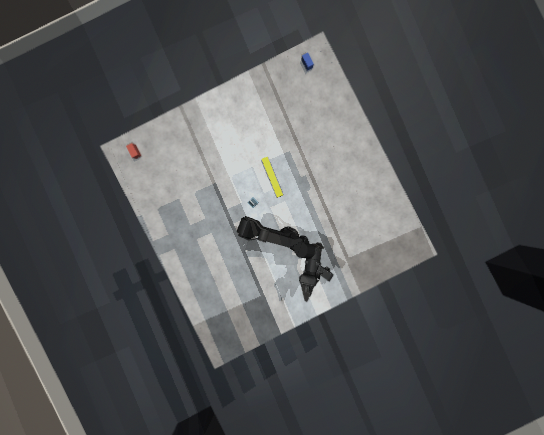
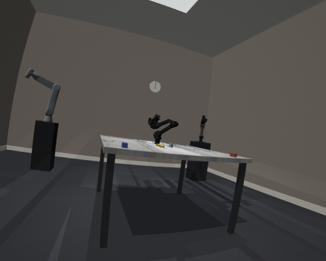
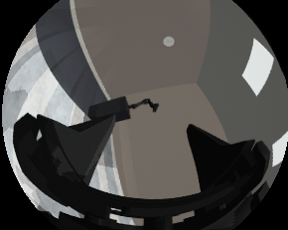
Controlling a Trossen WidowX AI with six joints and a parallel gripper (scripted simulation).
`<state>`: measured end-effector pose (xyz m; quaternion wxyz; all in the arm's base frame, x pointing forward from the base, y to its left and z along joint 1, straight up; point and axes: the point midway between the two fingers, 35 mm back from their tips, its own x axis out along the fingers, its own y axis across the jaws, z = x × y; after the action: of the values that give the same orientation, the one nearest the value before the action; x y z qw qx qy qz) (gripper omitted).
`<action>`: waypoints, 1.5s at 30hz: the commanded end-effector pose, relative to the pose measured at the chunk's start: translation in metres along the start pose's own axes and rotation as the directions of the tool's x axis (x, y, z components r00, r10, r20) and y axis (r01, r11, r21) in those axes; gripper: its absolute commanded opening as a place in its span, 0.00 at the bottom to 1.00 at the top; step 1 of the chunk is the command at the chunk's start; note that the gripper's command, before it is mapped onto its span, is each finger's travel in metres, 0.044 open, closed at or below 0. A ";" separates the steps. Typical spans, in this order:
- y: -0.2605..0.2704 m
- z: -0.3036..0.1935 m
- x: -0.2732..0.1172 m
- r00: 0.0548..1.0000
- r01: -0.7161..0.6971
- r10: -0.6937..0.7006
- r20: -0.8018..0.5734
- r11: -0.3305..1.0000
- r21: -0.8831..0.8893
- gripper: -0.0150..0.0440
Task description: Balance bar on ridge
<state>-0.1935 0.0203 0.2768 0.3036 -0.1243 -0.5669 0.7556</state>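
The yellow bar point(image 1: 272, 177) point(image 2: 160, 146) lies flat on the pale table point(image 1: 342, 171). The small blue-grey ridge point(image 1: 252, 202) point(image 2: 171, 144) stands beside the bar, a short gap away, with nothing across it. The bar and the ridge are apart. My gripper point(image 3: 153, 123) is open, with nothing between its fingers in the wrist view. The arm is folded and raised above the table, away from the bar and the ridge. In the top and exterior views the fingertips are too small and dark to make out.
A red block point(image 1: 133, 150) point(image 2: 233, 155) and a blue block point(image 1: 307, 61) point(image 2: 124, 144) lie near two table corners, far from the bar. Other arms stand on black pedestals point(image 2: 44, 146) point(image 2: 198, 162) off the table. The wrist view mostly shows walls, with the table at its left.
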 end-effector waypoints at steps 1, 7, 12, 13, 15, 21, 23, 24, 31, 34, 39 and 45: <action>0.000 0.001 0.000 1.000 -0.001 0.001 0.004 1.000 0.000 0.89; 0.004 0.033 -0.008 0.990 -0.026 0.027 0.138 1.000 -0.015 0.79; 0.007 0.061 -0.020 0.964 -0.053 0.057 0.261 0.998 -0.022 0.79; 0.008 0.067 -0.023 0.957 -0.060 0.064 0.284 0.998 -0.022 0.79; 0.010 0.078 -0.029 0.940 -0.074 0.077 0.331 0.997 -0.022 0.79; 0.015 0.107 -0.050 0.877 -0.117 0.119 0.466 0.993 -0.033 0.79; 0.017 0.116 -0.058 0.851 -0.126 0.132 0.509 0.991 -0.047 0.79; 0.018 0.119 -0.063 0.837 -0.130 0.139 0.529 0.990 -0.054 0.79; 0.023 0.144 -0.094 0.729 -0.159 0.182 0.660 0.983 -0.095 0.79; 0.023 0.157 -0.109 0.668 -0.188 0.196 0.718 0.978 -0.093 0.79; 0.028 0.172 -0.137 0.566 -0.230 0.242 0.788 0.964 -0.131 0.79; 0.033 0.186 -0.174 0.431 -0.275 0.295 0.852 0.943 -0.187 0.79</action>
<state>-0.1767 -0.2172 0.2827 -0.1200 0.1638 -0.6243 0.7543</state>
